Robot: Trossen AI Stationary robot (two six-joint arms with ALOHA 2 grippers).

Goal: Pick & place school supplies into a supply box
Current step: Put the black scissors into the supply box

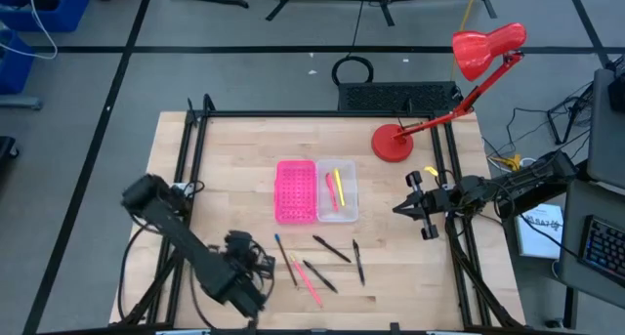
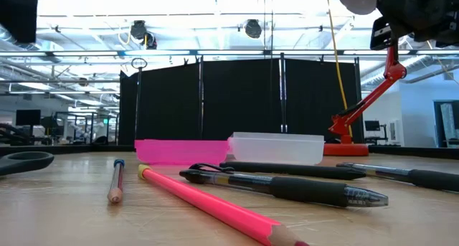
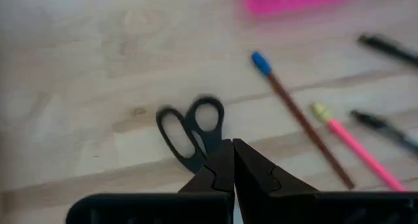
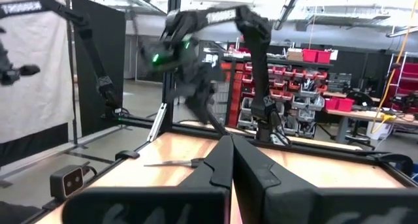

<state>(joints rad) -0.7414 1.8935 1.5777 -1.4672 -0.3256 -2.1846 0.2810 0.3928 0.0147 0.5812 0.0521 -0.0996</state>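
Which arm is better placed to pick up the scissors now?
The left. Its claw is shut and hovers right beside the scissors at the table's near-left. The right claw waits, also shut, right of the supply box, far from them.

1. My left arm reaches in from the table's left edge toward the front, its wrist low over the front-left part of the tabletop.
2. My left gripper point(image 3: 232, 160) has its two dark fingers pressed together, tips touching, with nothing between them.
3. My right arm comes in from the right edge, its forearm roughly level and pointing toward the table's middle.
4. My right gripper point(image 4: 231, 160) hangs above the tabletop on the right side, its fingers closed against each other and empty.
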